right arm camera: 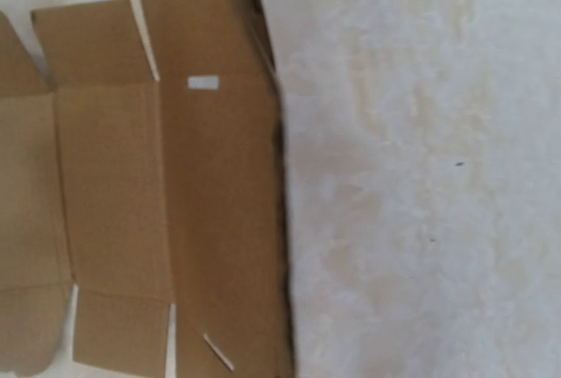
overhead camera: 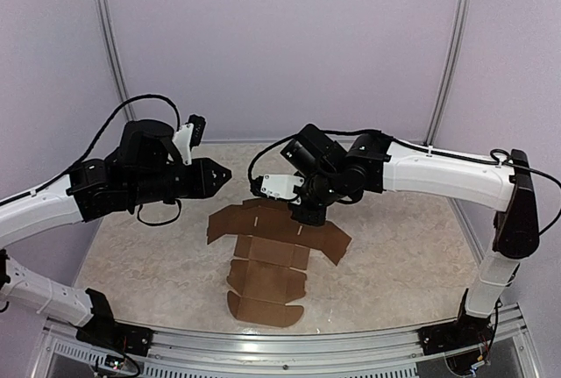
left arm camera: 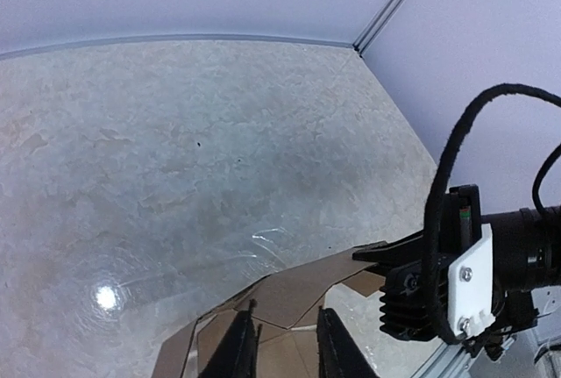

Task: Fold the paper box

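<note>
The paper box (overhead camera: 263, 260) is a flat brown die-cut sheet with flaps and slots, its far part held up over the middle of the table by my right gripper. My right gripper (overhead camera: 307, 216) points down onto the sheet's far edge, and its fingers are hidden under the wrist. In the right wrist view only the sheet (right arm camera: 210, 203) and bare table show. My left gripper (overhead camera: 226, 174) hovers above the table just off the sheet's far left corner. In the left wrist view its fingers (left arm camera: 237, 347) stand apart with nothing between them, and the sheet (left arm camera: 298, 295) lies behind them.
The marbled tabletop (overhead camera: 394, 255) is closed in by pale walls at the back and sides. A metal rail (overhead camera: 289, 343) runs along the near edge between the arm bases. The right arm's black wrist and cable (left arm camera: 465, 281) fill the right of the left wrist view.
</note>
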`<state>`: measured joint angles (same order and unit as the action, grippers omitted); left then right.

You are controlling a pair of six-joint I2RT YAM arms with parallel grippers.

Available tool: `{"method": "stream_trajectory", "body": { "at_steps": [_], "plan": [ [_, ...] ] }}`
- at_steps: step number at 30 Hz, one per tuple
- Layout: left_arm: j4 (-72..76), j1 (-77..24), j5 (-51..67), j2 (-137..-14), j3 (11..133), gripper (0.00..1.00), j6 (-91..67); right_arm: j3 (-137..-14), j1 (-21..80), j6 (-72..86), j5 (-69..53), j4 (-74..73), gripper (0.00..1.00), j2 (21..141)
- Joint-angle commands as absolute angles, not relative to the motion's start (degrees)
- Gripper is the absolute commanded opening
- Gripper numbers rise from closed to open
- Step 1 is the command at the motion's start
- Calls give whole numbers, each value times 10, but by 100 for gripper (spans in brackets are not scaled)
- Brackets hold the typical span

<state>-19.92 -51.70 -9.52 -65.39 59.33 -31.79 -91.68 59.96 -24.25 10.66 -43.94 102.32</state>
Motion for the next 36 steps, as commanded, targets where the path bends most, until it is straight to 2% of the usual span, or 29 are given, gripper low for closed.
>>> {"method": "stream_trajectory", "body": {
  "at_steps": [1,5,20,36],
  "plan": [
    [-180,-501,-74,-687,618,15,-358,-897,612,-221,150,-397,0,989],
    [-155,-488,-41,-709,609,0,-381,-891,619,-214,155,-384,0,983],
    [-145,-495,-8,-750,607,0,-377,-918,625,-173,160,-372,0,992],
    [-108,-512,27,-765,605,0,-384,-927,626,-121,114,-351,0,984]
  ]
}}
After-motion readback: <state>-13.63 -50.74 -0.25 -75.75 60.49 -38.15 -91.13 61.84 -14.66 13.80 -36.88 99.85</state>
